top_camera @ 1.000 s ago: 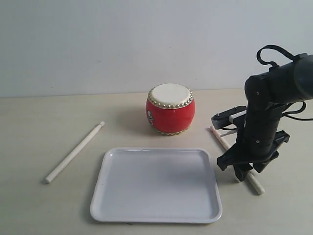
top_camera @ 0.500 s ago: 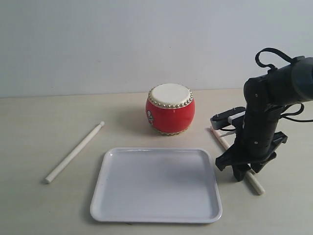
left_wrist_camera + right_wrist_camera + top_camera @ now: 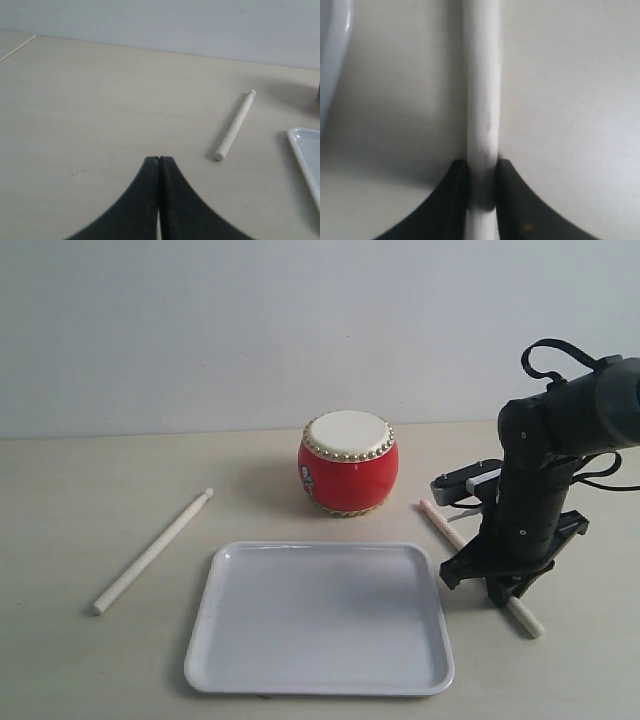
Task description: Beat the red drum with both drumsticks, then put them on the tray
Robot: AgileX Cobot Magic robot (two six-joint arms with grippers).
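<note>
Both right fingers (image 3: 455,200) are clamped on the right drumstick (image 3: 482,100), the arm (image 3: 525,490) bent down to the tabletop (image 3: 100,490); left fingers (image 3: 145,200) are closed.

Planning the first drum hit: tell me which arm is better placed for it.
Right. The right tool is closed on the right stick, close to the drum. The left tool is shut empty, apart from the left stick.
</note>
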